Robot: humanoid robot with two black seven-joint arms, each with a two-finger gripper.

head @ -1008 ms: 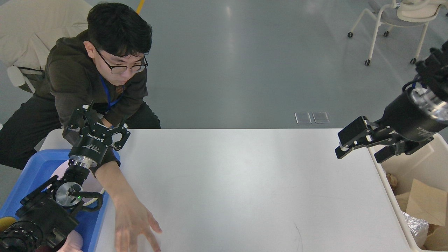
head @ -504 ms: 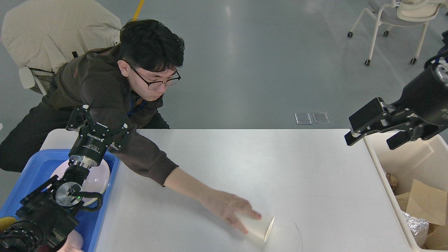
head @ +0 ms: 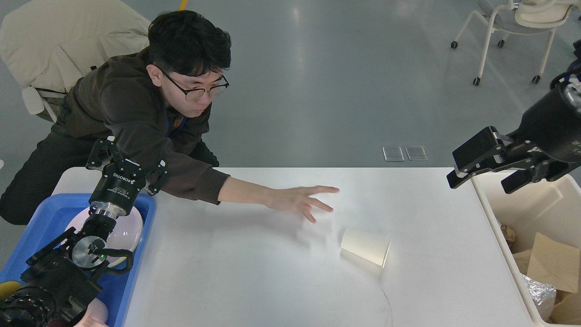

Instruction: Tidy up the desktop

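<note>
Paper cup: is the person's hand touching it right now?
Apart. The head view shows bare desktop between the person's hand and the paper cup, which lies on its side.

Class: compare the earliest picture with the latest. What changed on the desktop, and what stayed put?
A paper cup now lies on its side on the desktop, released by the person's hand, which now reaches farther across the desktop. The right gripper rose slightly; the left gripper stayed.

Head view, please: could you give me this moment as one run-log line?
desktop: paper cup on its side | person's hand apart from cup | left gripper open, empty | right gripper open, empty
</note>
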